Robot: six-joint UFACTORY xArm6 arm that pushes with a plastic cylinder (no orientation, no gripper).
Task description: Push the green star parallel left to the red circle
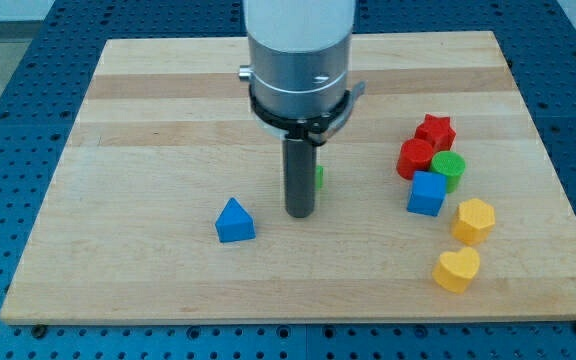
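The green star point(318, 177) is almost wholly hidden behind my rod; only a small green sliver shows at the rod's right edge, near the board's middle. My tip point(300, 213) rests on the board just in front of that sliver, touching or very near it. The red circle point(415, 158) lies at the view's right, in a cluster, well to the right of the star. A blue triangle point(234, 221) lies to the lower left of my tip.
Around the red circle sit a red star point(435, 131), a green cylinder point(449, 170) and a blue cube point(427, 193). A yellow hexagon point(474, 220) and a yellow heart point(457, 270) lie below them. The wooden board point(148, 110) ends on a blue table.
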